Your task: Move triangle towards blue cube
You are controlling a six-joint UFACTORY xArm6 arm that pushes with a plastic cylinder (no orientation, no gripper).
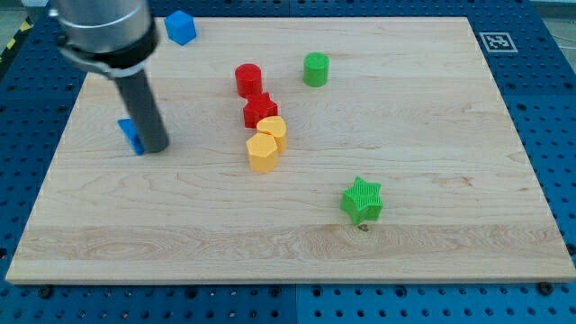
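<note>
Triangle block, blue (pixel 131 135), lies near the view's left edge of the wooden board (pixel 432 108), mostly hidden behind my rod, so I cannot confirm its full outline. My tip (pixel 155 148) rests on the board, touching or just beside the triangle's right side; it is a bare rod and holds nothing. The blue cube (pixel 180 27) sits at the view's top, up and slightly right of the triangle, well apart from it. I judge the triangle to be a light, rigid plastic piece that will slide easily on the smooth wood and may rotate if pushed off-centre. Contact should be made on its lower face, near the middle, so the push line runs toward the cube. My tip is not yet placed there. The red (pixel 248 79), yellow (pixel 263 153) and green (pixel 316 68) blocks stand clear of that path.
</note>
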